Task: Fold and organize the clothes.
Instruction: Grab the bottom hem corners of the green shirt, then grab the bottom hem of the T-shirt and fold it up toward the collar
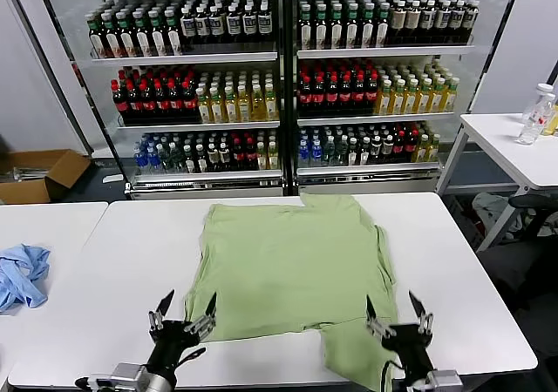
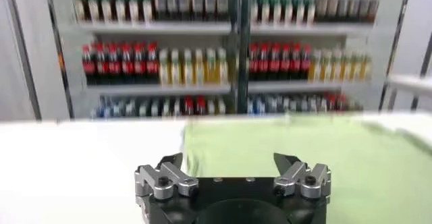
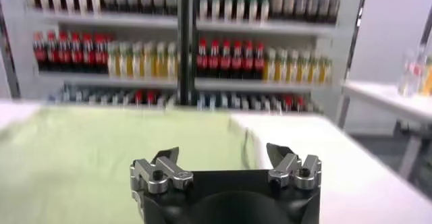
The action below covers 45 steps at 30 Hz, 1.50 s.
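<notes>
Left gripper (image 1: 184,304) open, near shirt (image 1: 288,261) hem | right gripper (image 1: 398,306) open, over sleeve

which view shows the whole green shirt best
The head view: the green shirt lies spread flat on the white table, its full outline visible, with the open left gripper and right gripper at its near edge. The left and right wrist views show only a low strip of fabric beyond the fingers.
</notes>
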{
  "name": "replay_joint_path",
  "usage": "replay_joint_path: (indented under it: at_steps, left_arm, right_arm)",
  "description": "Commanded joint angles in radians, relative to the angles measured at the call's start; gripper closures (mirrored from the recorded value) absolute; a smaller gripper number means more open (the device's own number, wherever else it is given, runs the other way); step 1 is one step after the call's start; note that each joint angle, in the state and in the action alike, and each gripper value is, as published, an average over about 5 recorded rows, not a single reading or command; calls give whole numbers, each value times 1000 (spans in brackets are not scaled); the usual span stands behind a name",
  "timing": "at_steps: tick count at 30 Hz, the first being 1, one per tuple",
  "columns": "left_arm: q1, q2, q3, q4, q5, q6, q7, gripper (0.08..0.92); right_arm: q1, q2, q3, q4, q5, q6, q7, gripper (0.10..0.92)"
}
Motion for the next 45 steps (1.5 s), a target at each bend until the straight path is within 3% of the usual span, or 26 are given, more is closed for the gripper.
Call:
replay_joint_path:
  at_steps: [1,5,17,27,30,36,45]
  left_arm:
    - [-27,33,24,118,-16,181,-88,178]
    - [-31,34,27,122,-35,180,-89,243]
    - [-24,45,15,111,-154,181,-96,579]
    - [-30,73,-20,-31,-248,86,-20,862]
    - [-56,93,-41,-66,-287,61,7,909]
    - [-163,136,-65,-41,-377,49,26,915]
    - [-448,139,44,280,-336,57,9,915]
  right_arm:
    - [-119,7,-33,-27,-14,-38,8,209]
    - [-129,18,-56,-40,-6,-35,20,285]
    - [-132,20,-55,-12,45,-26,3,622]
    - [-53,-24,52,82,108,36,-21,895]
    - [2,-51,96,117,153,36,-17,920]
    - [175,-114,151,106,268,10,1,920]
    - [583,-214,4,-192,312,-58,10,920]
